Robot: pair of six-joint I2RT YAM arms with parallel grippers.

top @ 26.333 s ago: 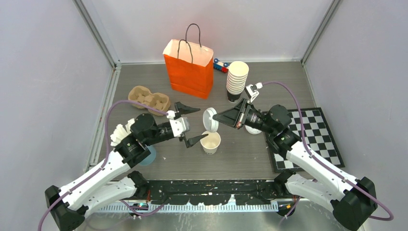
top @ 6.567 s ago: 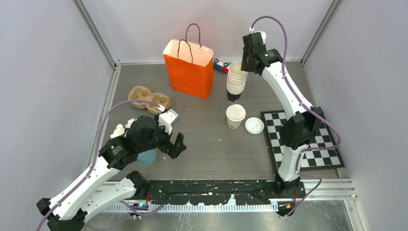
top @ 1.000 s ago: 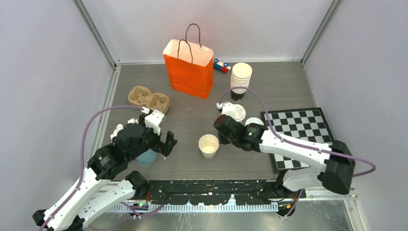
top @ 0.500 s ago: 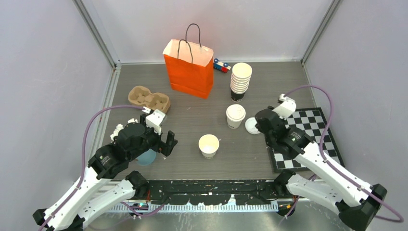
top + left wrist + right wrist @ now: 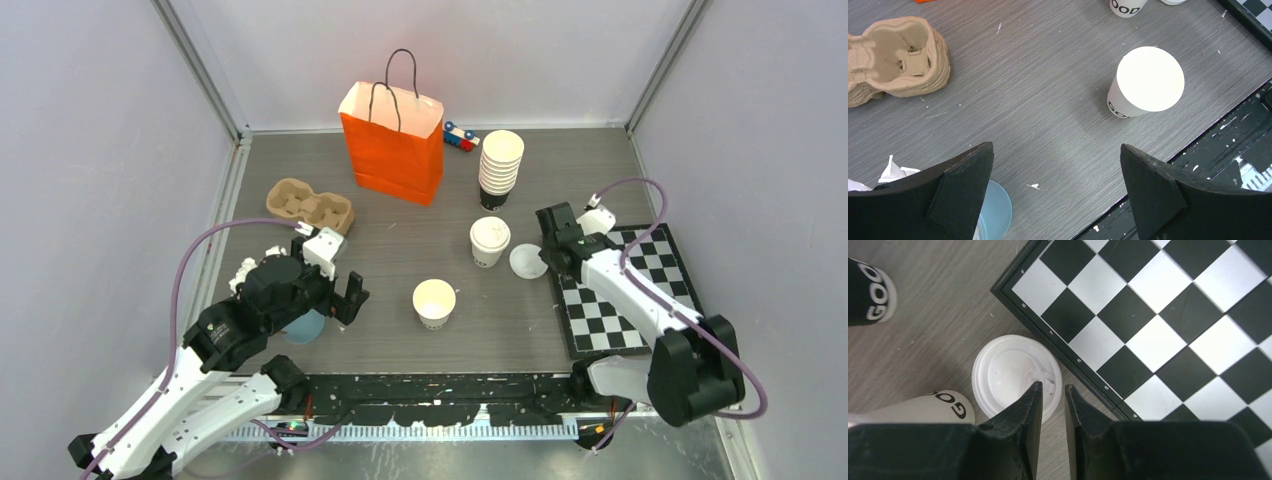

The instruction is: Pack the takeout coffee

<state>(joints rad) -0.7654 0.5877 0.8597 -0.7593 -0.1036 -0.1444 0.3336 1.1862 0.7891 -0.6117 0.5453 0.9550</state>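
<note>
Likely to skid flat lid against chessboard rather than lift it, with right end effector barely parted, empty; left end effector spread wide.

- Left arm: rises from its base at the near left and reaches far and rightward, wrist bent downward.
- Left gripper: points rightward and slightly down, jaws spread wide, the two black fingers well apart.
- Right arm: folded at the near right, with its forearm stretched far and leftward toward the middle.
- Right gripper: points down at a slant, its fingers almost parallel with only a narrow gap between them.
</note>
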